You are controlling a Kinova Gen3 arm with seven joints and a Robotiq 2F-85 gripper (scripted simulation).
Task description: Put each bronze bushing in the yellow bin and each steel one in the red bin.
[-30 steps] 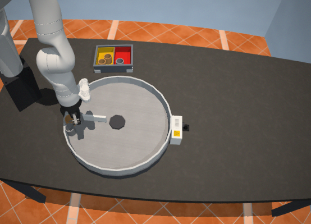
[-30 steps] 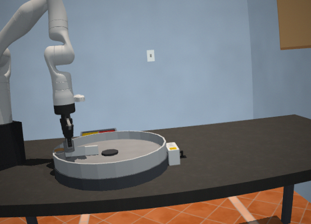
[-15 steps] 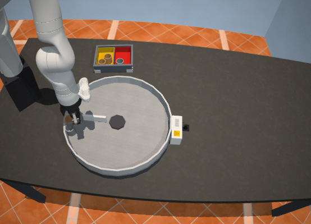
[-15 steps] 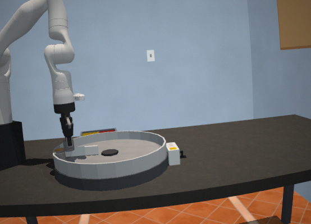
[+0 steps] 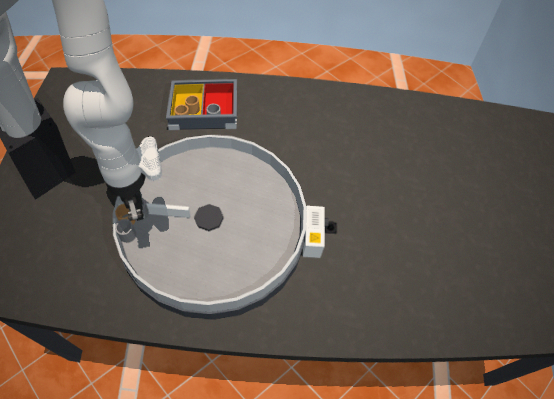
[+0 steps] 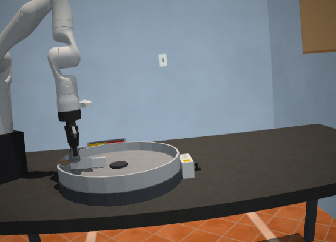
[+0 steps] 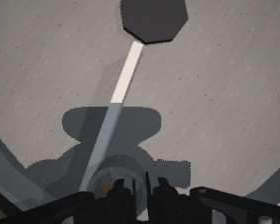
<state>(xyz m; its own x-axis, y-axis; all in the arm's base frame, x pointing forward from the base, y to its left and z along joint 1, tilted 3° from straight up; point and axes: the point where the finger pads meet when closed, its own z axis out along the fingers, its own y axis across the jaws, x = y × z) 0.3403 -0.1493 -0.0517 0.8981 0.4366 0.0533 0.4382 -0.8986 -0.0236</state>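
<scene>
A closed hand (image 5: 135, 214) (image 6: 74, 153) (image 7: 140, 185) grips the wall of a steel bushing (image 5: 125, 237) (image 6: 71, 157) (image 7: 103, 172) at the robot-base side of a broad turntable (image 5: 210, 305) (image 6: 121, 184) (image 7: 216, 90). The sleeve's round mouth lies to one side of the fingertips, and in the exterior picture it shows above the turntable's near rim. Just beside it, a bronze bushing (image 5: 122, 212) (image 6: 64, 162) (image 7: 107, 188) sits inside the rim, partly hidden by the hand; a sliver of its color shows through the steel sleeve in the wrist view.

Beyond the turntable, a divided tray holds two bronze bushings (image 5: 192, 105) in the yellow bin (image 5: 180, 92) (image 6: 97, 145) and a steel one (image 5: 213, 109) in the red bin (image 5: 220, 92) (image 6: 116, 142).

A white box (image 5: 314, 248) (image 6: 188, 170) at the opposite rim carries a barcode-like label and a yellow label with a warning triangle; no wording can be read. A small black fitting (image 5: 331, 227) (image 6: 196, 166) sits beside it on the dark counter (image 5: 400, 223) (image 6: 242, 171).

A pale straight barrier (image 5: 170, 211) (image 6: 91, 162) (image 7: 125, 75) runs from near the hand toward the dark central hub (image 5: 208, 217) (image 6: 118, 164) (image 7: 154, 20), while the raised rim stands between the hand and the bins.
</scene>
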